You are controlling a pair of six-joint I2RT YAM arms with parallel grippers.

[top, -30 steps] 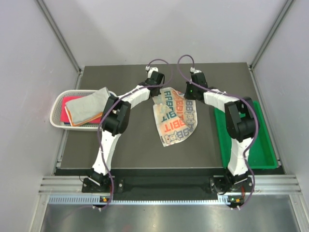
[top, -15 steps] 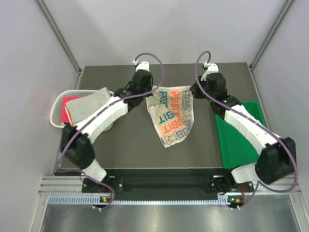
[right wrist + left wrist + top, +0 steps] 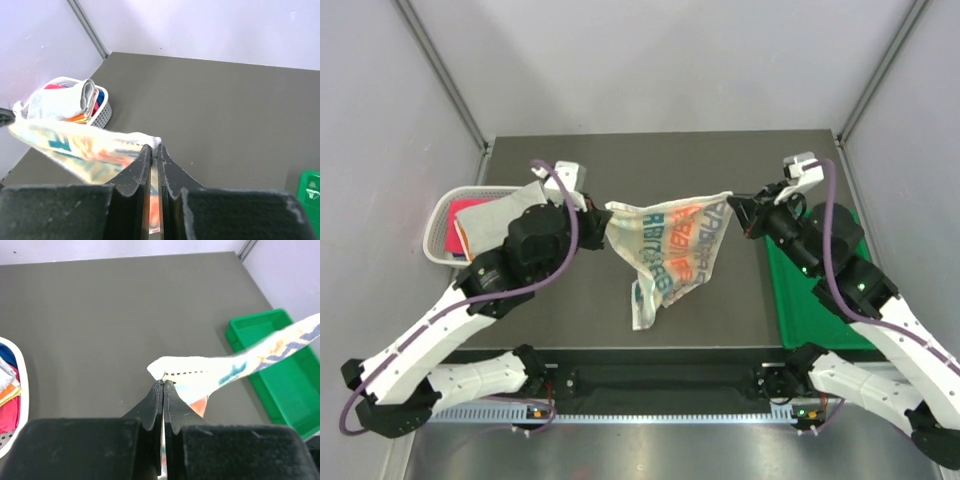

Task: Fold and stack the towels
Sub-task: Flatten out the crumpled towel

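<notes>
While basket [image 3: 433,232] holds towels [image 3: 500,220], printed towel [image 3: 670,240] aloft

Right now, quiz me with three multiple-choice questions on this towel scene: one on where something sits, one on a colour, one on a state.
1. Where does the white basket sit?
A) at the left edge of the table
B) at its right edge
C) between the arm bases

2. What colour is the tray?
A) blue
B) green
C) red

3. How is the letter-print towel?
A) flat on the table
B) folded in the basket
C) hung between both grippers

Answers:
1 A, it shows at the far left in the top view.
2 B, it is plainly green.
3 C, the left gripper and right gripper are each shut on a corner.
</notes>
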